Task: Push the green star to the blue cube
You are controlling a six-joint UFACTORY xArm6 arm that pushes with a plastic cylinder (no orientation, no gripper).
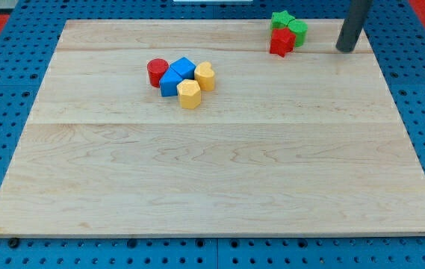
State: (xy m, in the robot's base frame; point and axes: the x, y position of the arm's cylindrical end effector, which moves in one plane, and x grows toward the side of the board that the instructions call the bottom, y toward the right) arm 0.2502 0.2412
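Note:
The green star (281, 20) sits near the view's top right of the wooden board (212, 172), touching a green round block (298, 31) and a red star-like block (281, 42). The blue cube (184, 69) lies in a cluster at the upper middle-left, next to a second blue block (170, 83). My tip (344, 48) rests on the board to the right of the green and red group, a short gap from the green round block.
A red cylinder (157, 72) touches the blue blocks on their left. A yellow heart-like block (205, 75) and a yellow hexagon (189, 94) touch them on the right and bottom. Blue pegboard surrounds the board.

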